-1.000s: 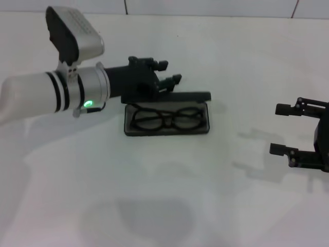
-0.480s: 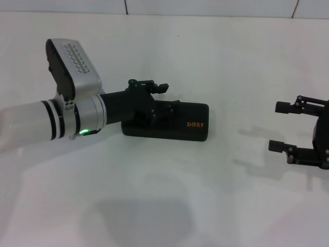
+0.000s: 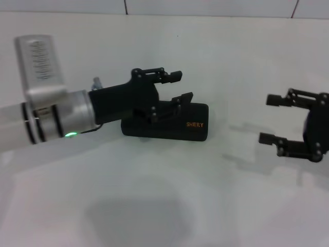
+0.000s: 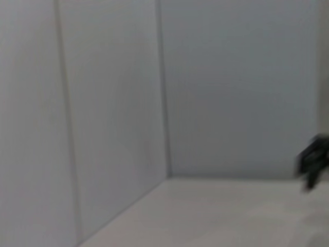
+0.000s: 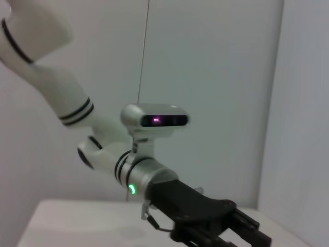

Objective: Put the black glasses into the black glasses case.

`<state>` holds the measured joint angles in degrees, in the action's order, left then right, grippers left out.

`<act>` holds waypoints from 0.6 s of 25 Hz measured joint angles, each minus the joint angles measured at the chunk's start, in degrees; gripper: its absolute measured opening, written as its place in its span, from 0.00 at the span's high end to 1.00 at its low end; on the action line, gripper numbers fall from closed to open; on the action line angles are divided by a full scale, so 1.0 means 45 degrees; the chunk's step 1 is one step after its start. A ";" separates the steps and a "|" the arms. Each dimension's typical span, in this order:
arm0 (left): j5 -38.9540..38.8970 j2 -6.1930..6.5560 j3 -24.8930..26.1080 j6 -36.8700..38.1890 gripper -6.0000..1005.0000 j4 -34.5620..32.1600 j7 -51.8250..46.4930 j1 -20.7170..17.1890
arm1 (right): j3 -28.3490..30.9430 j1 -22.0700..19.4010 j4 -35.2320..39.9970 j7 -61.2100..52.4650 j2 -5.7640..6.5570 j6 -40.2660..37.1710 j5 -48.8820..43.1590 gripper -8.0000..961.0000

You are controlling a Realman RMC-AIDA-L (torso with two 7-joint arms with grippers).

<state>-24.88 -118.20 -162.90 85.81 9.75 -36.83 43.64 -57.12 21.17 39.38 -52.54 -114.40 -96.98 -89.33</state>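
Two claws over a smooth matte white worktop [image 3: 169,195], bare near the camera. Right claw [image 3: 275,119] sits nearest, at the right edge, well apart from the case: black angular linkage frame, two slim flat-tipped fingers spread wide, nothing between them, faint grey shadow beneath on the worktop.

Mid-distance, centre: the black glasses case [image 3: 177,126], flat rectangular w/ rounded corners, matte black shell, lid down, small orange "SHERY" lettering toward its right end. The black glasses can't be seen in any view w/ the lid down.

Left claw [image 3: 179,86] comes in from the left, over the case's left half. Black boxy body, two thin hinged fingers apart, holding nothing; lower finger [image 3: 181,98] is at the lid's top edge, can't tell if touching; upper finger is clear above it. Behind it a brushed silver wrist cylinder w/ black rings and a green light, a rounded silver-grey camera housing on top, then a white arm.

Far back: white tiled wall [image 3: 205,6], thin dark grout lines.

Right wrist view shows the left claw's black body [image 5: 205,211] and silver wrist. Left wrist view: plain wall panels and the white worktop, plus a blurred dark shape at one edge.
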 joint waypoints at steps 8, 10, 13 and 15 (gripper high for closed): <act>0.0672 0.0694 -0.0010 0.3893 0.48 0.0571 0.0497 -0.0608 | -0.0007 0.1641 -0.2023 0.0678 -0.0214 0.0145 0.0049 0.26; 0.0790 0.0786 -0.0011 0.4613 0.48 0.0770 0.0717 -0.0892 | -0.0007 0.2295 -0.2944 0.1161 -0.0218 0.0164 0.0076 0.26; 0.0741 0.0765 -0.0010 0.4683 0.48 0.0877 0.0666 -0.0963 | -0.0081 0.2523 -0.3245 0.1416 -0.0237 0.0304 0.0079 0.26; 0.0741 0.0773 -0.0011 0.4702 0.48 0.0904 0.0374 -0.0942 | -0.0104 0.2551 -0.3256 0.1481 -0.0266 0.0474 0.0081 0.26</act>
<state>-21.55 -114.72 -162.95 106.97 13.82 -35.15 39.40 -57.59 32.65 24.73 -45.88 -115.59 -94.84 -88.97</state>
